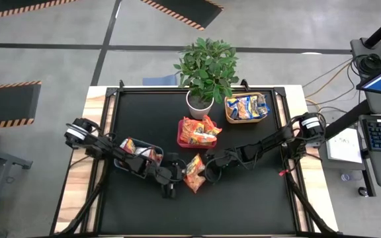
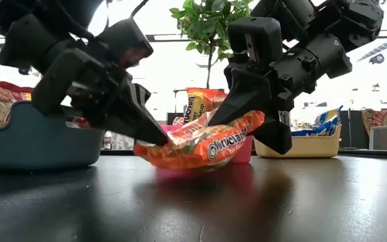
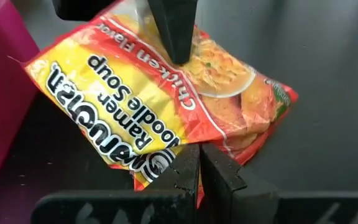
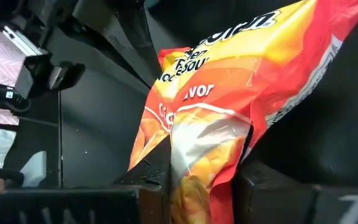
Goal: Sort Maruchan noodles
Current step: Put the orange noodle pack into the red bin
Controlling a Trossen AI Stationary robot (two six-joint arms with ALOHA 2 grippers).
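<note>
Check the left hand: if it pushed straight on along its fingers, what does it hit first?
The orange Maruchan packet it already pinches at one edge. Beyond that, the right hand grips the packet's opposite end, so the left hand would likely run into it next; depth is hard to judge.

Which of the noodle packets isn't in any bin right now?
The orange chicken-flavor packet at the table's front centre, held between the left claw and right claw. All the other packets sit in bins.

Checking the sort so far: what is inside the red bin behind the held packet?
The red bin holds several orange noodle packets, piled above its rim. How many lie underneath is hidden by the top ones.
</note>
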